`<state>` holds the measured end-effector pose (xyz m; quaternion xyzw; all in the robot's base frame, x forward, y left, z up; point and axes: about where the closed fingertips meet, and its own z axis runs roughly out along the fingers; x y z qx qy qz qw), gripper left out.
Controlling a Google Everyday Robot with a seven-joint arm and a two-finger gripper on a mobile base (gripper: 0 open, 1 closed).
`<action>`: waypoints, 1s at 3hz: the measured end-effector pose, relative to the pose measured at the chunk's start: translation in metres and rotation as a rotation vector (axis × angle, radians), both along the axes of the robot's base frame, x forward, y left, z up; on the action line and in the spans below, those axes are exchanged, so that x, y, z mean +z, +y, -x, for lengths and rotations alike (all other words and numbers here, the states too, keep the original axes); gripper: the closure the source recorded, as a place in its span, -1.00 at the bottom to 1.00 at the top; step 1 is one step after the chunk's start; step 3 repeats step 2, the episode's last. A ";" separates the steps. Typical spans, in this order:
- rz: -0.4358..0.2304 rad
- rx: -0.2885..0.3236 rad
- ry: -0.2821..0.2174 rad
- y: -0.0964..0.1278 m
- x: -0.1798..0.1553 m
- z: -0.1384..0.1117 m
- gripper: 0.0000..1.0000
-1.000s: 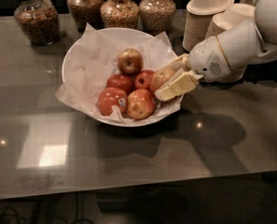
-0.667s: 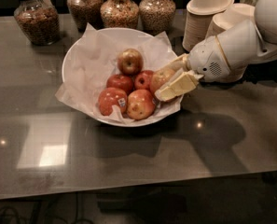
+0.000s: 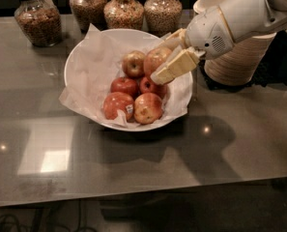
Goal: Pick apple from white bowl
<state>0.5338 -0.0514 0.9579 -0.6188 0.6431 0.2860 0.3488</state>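
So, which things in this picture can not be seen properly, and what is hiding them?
- Camera view: the claw, shut on the apple over the white bowl, covers the apple's right side.
- The jars: tops cut off by the top edge.
- The sticker on a front apple: too small to read.
- The arm: runs out past the top right corner.

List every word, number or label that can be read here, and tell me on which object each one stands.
No text here can be read.
Sticker on a red apple in the white bowl: too small to read.
Glass jars: no labels visible.
Gripper, shut on the largest apple over the bowl: no readable marking.
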 end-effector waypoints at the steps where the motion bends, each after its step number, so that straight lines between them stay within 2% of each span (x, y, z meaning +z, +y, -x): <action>1: -0.017 0.075 -0.067 0.016 0.040 0.000 1.00; 3: -0.017 0.075 -0.067 0.016 0.040 0.000 1.00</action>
